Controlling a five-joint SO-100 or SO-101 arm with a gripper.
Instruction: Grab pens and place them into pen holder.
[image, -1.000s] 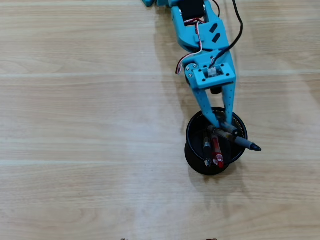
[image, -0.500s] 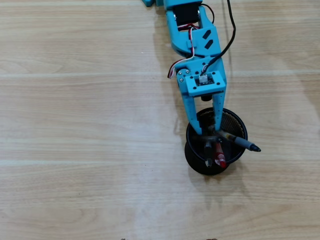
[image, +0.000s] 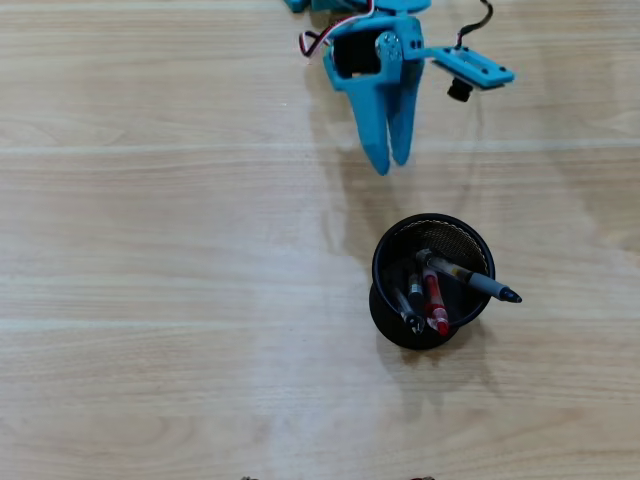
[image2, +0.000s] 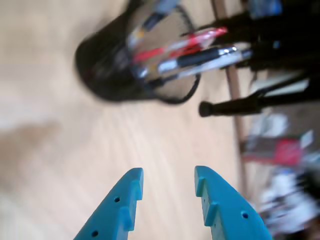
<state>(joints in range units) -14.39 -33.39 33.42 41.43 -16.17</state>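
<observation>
All four pens (image: 433, 298) sit in the holder (image: 385, 262), at about five o'clock from the empty, parted hand (image: 390, 160) in the overhead view, and the table (image: 160, 300) shows none left, so the job looks finished.

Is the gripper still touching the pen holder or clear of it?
Apart. The overhead view shows bare table between the gripper and the pen holder; the wrist view shows the open, empty gripper well back from it.
</observation>
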